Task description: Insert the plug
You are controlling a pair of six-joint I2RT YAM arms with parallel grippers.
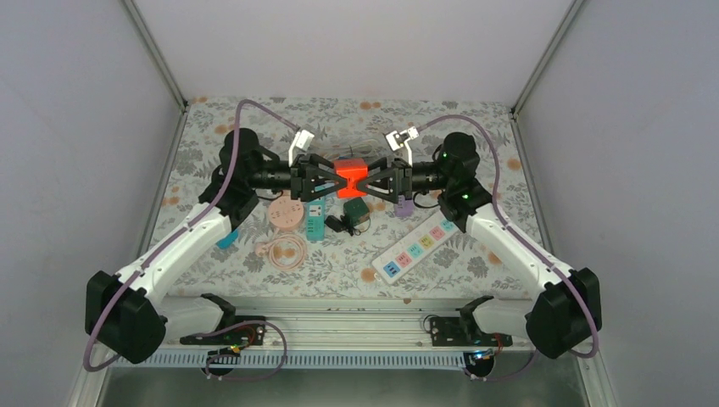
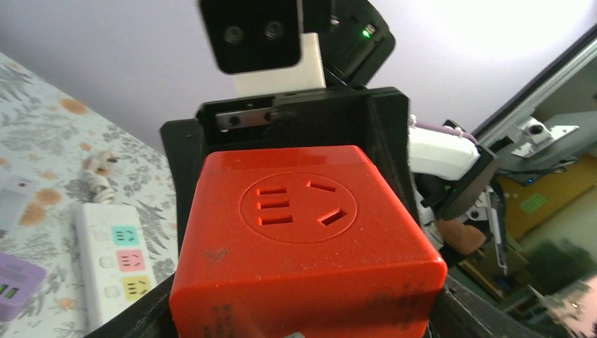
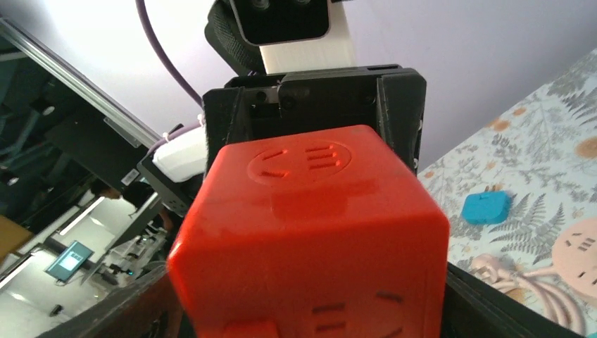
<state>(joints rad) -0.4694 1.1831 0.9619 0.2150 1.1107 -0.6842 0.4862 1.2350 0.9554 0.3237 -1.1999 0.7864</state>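
The cube (image 1: 350, 181) hangs off the mat (image 1: 483, 144) at centre frame in the top view, between two grippers meeting head-on. The left gripper (image 1: 332, 181) is clamped on its left half. The right gripper (image 1: 370, 181) has its fingers flanking the right half; whether they press on it cannot be told. Just below the cube in frame, a black plug (image 1: 337, 224), a teal strip (image 1: 315, 219) and a purple block (image 1: 404, 207) lie closely grouped. A white strip (image 1: 414, 252) lies diagonally at lower right. The mat's edges and the side walls stand well apart from both wrists.
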